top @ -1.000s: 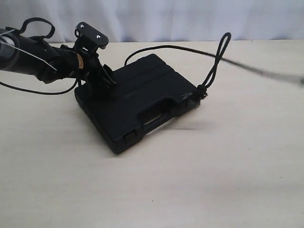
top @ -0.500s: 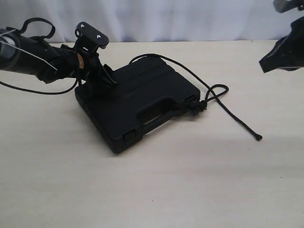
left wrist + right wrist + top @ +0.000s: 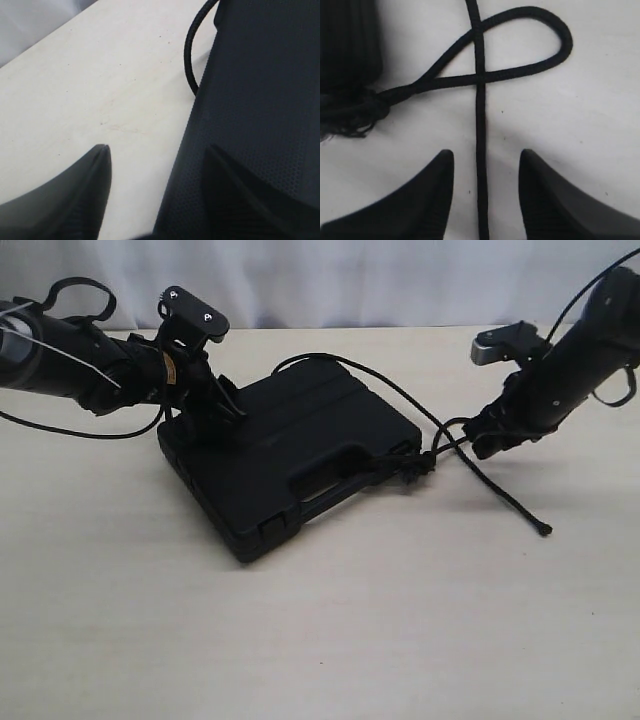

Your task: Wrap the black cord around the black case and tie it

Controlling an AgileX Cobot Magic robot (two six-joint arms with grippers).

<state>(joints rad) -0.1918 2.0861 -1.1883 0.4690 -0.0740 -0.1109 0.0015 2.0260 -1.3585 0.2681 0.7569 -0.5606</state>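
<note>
The black case (image 3: 290,455) is lying flat on the table (image 3: 350,640). Its far left corner is being covered by the left gripper (image 3: 157,148), whose jaws are standing wide. One finger is resting on the lid and the other is hanging over bare table just beside the case's edge, with nothing clamped.

The black cord (image 3: 500,495) is knotted at the case's handle-side right corner. From the knot a small loop is lying on the table just beside the case. The free strand is crossing that loop and running away from the case to its loose end.

The right gripper (image 3: 485,155) is positioned just beyond the loop, on the side away from the case. Its jaws are parted and gripping nothing, and the strand is lying untouched on the table below the fingers. The strand's long axis is lying across the closing direction, so a plain closing is judged enough to catch it once the fingers are lowered around it. The right arm is by far the nearer one.
</note>
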